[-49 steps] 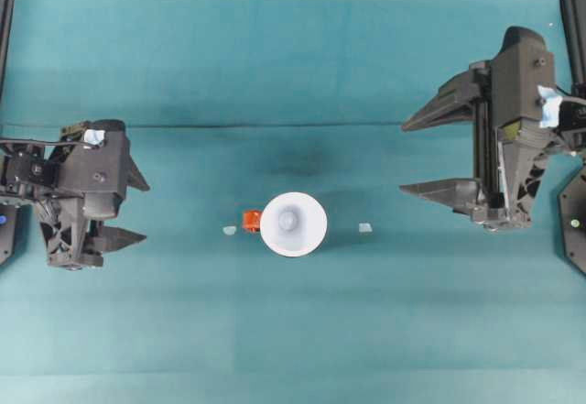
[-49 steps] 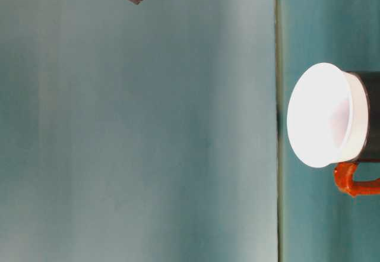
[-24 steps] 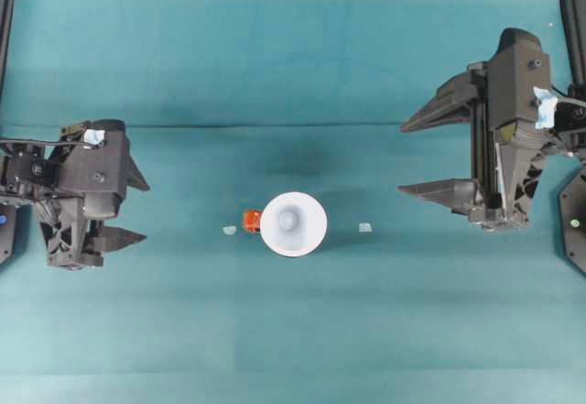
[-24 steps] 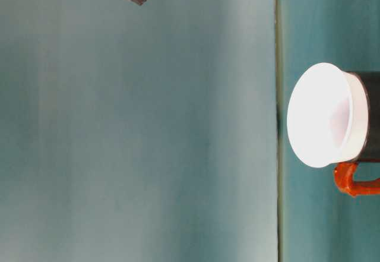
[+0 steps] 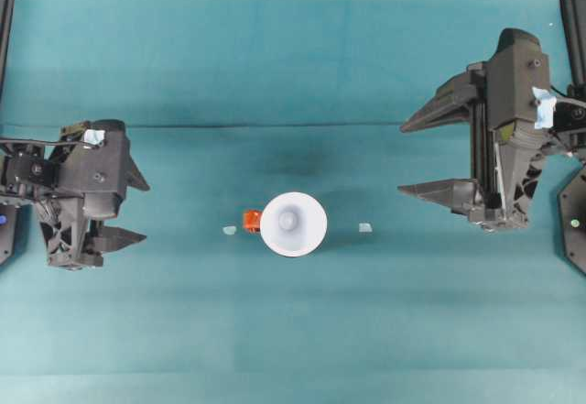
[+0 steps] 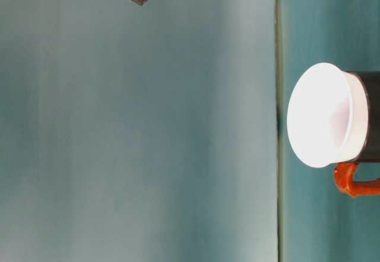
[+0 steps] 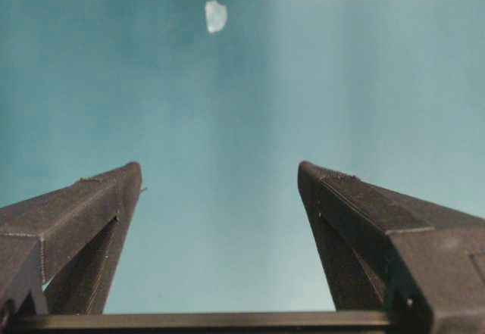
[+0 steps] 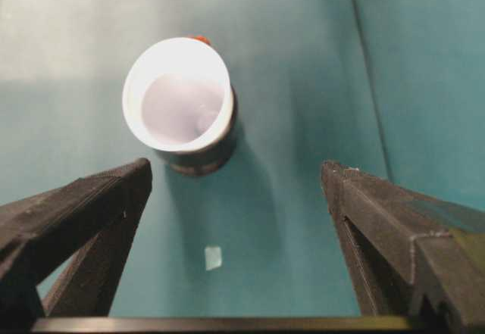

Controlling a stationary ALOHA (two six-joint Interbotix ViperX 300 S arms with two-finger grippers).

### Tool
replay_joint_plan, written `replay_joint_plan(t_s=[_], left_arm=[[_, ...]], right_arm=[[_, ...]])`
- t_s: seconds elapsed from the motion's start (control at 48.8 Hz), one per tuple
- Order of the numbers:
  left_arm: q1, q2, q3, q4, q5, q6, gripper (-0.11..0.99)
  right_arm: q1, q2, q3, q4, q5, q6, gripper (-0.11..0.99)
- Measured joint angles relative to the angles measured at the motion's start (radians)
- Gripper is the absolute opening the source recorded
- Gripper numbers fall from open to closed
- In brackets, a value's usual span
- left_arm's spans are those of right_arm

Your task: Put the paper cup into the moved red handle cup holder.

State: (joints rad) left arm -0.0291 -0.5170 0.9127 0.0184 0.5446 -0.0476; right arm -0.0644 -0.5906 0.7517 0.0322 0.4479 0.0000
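Overhead: paper cup (image 5: 293,224), white, round, tapering, seated in the red handle cup holder (image 5: 251,220) at mid-table; only the holder's orange tab shows. Left gripper (image 5: 128,205) and right gripper (image 5: 423,153) both spread wide, empty, well apart from the cup; the right has stayed still over the last second, so placement looks complete. Two pale scraps flank the holder. Table-level: matte white rim above glossy black wall. Left wrist: empty fingers, teal cloth (image 7: 250,107). Right wrist: cup nested in holder, beyond the open fingertips.
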Motion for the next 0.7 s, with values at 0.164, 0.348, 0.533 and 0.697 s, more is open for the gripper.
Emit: replay_joint_plan(t_s=[0.164,0.348,0.533,0.697], left_arm=[[0.0,0.0,-0.002,0.002,0.0,0.0,0.92],[0.0,0.0,-0.002,0.002,0.0,0.0,0.92],[0.0,0.0,-0.002,0.0,0.0,0.0,0.92],[0.0,0.0,-0.002,0.002,0.0,0.0,0.92]], right_arm=[[0.0,0.0,0.003,-0.002,0.0,0.0,0.79],[-0.002,0.0,0.005,0.0,0.0,0.0,0.79],[-0.002,0.0,0.008,0.0,0.0,0.0,0.79],[-0.002,-0.002,0.012,0.0,0.0,0.0,0.79]])
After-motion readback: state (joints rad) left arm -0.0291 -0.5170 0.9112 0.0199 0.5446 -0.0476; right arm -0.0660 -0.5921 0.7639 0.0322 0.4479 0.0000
